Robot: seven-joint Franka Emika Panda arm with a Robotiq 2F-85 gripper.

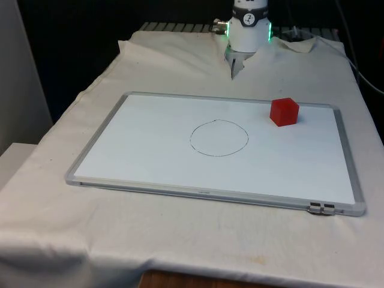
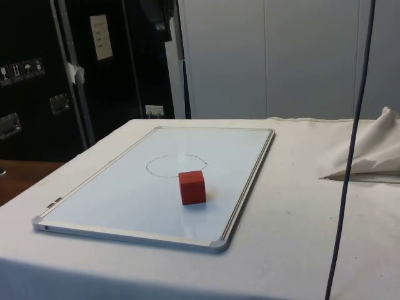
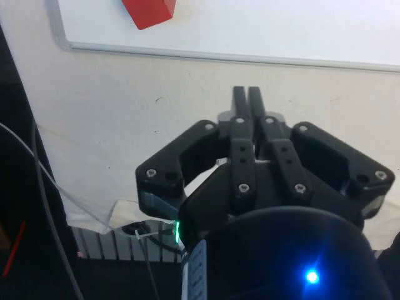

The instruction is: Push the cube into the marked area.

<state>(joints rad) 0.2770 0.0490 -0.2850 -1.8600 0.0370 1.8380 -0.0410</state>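
**Red cube waiting outside the circle as the arm hangs back past the board**

I am looking at a small red cube (image 1: 284, 112) sitting on a whiteboard (image 1: 150, 168) that lies flat on the cloth-covered table (image 1: 72, 240). The cube is resting near the board's far edge, towards the front view's right, well apart from the hand-drawn circle (image 1: 219, 138) at the middle of the board. In the side view the cube (image 2: 192, 187) is standing square on one face, just short of the circle's (image 2: 177, 165) line and not touching it.

I am judging the cube to be light and rigid, with flat faces and crisp edges, and the board's glossy surface to be slippery, so it should slide readily and may skid on or twist if I strike it off-centre. I am planning no grasp here: I would press low and centred on the face turned away from the circle, which I take to be the side towards the front view's right.

I am holding the gripper (image 1: 233, 71) beyond the board's far rim, above the cloth and pointing down, near the middle of that rim and well apart from the cube. In the wrist view its two fingers (image 3: 240, 100) are nearly shut, with a narrow gap and nothing between them, forming a narrow tip, with the cube's (image 3: 150, 11) corner and the board's frame (image 3: 219, 56) ahead of them.
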